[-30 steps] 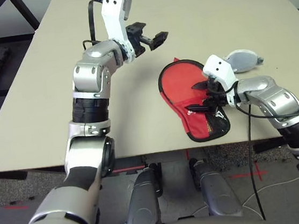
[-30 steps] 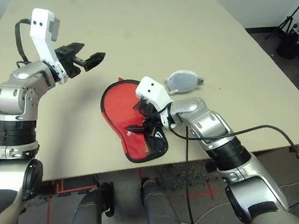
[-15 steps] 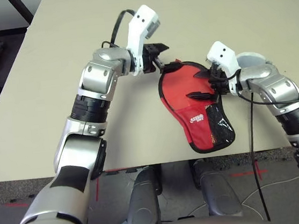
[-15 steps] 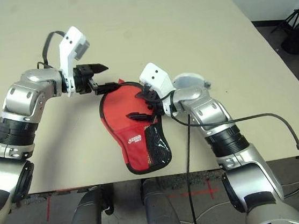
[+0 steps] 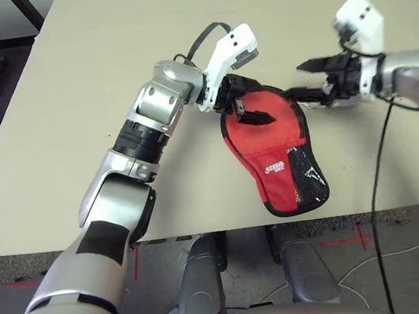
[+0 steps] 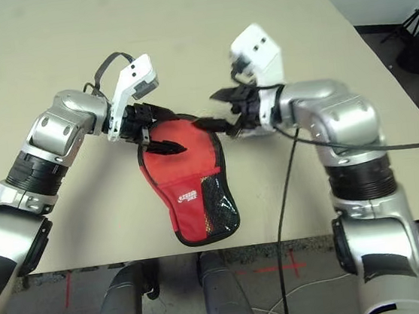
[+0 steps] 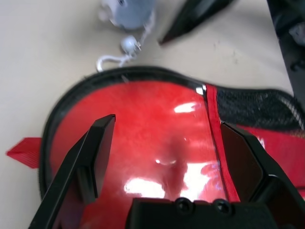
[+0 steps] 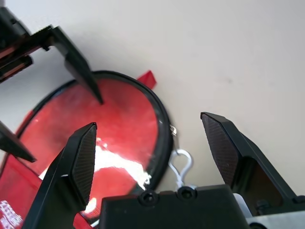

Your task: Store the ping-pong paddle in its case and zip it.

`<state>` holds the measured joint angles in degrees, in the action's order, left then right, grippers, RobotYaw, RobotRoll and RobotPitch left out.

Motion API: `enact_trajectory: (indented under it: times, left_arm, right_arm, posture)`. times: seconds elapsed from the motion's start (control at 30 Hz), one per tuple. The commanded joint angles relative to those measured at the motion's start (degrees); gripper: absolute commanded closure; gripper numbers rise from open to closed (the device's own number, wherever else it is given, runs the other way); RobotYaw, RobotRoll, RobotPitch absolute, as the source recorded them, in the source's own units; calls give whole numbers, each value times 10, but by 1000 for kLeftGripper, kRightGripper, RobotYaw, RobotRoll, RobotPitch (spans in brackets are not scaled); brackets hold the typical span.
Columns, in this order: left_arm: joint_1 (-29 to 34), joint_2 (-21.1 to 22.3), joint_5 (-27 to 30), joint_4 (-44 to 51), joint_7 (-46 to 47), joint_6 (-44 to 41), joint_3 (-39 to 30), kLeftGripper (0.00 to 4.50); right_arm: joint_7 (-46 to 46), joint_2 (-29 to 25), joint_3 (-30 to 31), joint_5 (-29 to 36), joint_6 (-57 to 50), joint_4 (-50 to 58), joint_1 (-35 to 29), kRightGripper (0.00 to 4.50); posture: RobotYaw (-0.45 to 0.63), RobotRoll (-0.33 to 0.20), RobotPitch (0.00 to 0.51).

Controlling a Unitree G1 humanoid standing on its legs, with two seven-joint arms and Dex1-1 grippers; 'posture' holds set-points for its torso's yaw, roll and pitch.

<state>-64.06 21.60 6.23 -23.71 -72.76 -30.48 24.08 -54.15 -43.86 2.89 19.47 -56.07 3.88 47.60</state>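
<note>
Left eye view: we see our left claw spread over the case, right claw spread nearby.

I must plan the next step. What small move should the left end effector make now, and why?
Probably lower and close on the rim of the case. The left end effector hangs open over its round end, the right end effector is open and lifted away, and the case looks unzipped.

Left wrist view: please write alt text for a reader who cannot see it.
The open left tool hovers over the round end of the red case, its two black fingers spread wide with nothing between them. Beyond the case, on the beige table, lie a grey fuzzy ball and white cord.
</note>
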Motion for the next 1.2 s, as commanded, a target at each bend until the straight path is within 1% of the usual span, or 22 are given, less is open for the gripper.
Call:
enact_trajectory:
  times: [0.03, 0.13, 0.37, 0.47, 0.67, 0.77, 0.93, 1.07, 1.2]
  left_arm:
    - [-18, -13, -53, -44, -6, 17, 51, 14]
    - [-38, -34, -75, -92, 13, 30, 57, 14]
    - [-61, -75, -113, -161, 15, 50, 65, 14]
    - [-62, -80, -135, -170, 0, 55, 80, 14]
    - [-45, -88, -152, -157, -25, 32, 93, 14]
    - [-38, -95, -159, -155, -24, 25, 93, 14]
    - [-32, -104, -162, -149, -24, 15, 84, 14]
    - [-29, -107, -163, -144, -22, 11, 80, 14]
    - [-24, -109, -162, -134, -21, 4, 77, 14]
  right_arm:
    - [-16, -62, 26, -38, 34, -11, 21, 0]
    - [-31, -94, 46, -56, 51, -27, 32, 0]
    - [-59, -129, 85, -100, 83, -63, 48, 0]
    - [-74, -145, 98, -117, 88, -69, 47, 0]
    - [-106, -170, 120, -147, 107, -76, 38, 0]
    - [-123, -173, 132, -161, 127, -84, 37, 0]
    - [-140, -166, 155, -203, 190, -112, 44, 0]
    - [-138, -149, 167, -235, 235, -147, 50, 0]
    - [-140, -128, 173, -256, 254, -176, 52, 0]
  posture:
    - [-85, 0, 268]
    - [-87, 0, 269]
    - [-85, 0, 269]
    - [-86, 0, 271]
    - [-92, 0, 278]
    - [-93, 0, 282]
    - [-91, 0, 288]
    - [-86, 0, 290]
    - [-77, 0, 289]
